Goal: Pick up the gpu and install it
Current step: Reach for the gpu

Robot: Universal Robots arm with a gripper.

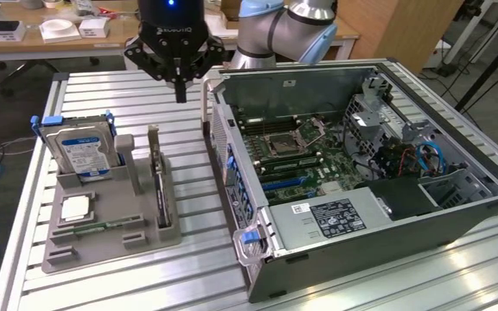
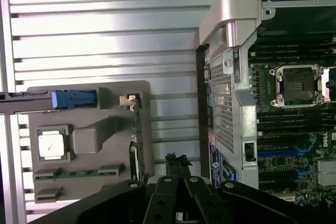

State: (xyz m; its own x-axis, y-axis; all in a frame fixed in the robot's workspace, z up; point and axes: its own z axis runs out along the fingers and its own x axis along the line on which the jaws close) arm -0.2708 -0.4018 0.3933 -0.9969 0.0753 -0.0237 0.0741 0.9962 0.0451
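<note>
The pincer (image 1: 181,96), pressed together and empty, is seen above the surface (image 1: 119,91), past the far end of the gpu (image 1: 156,178), whose long axis is aimed roughly toward it.

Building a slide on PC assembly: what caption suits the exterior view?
Shut gripper hovers above the table beside the open computer case; gpu stands upright in its holder.

Gpu (image 1: 158,184) edge-on, face hidden; drive label (image 1: 83,154) txt too small.
</note>
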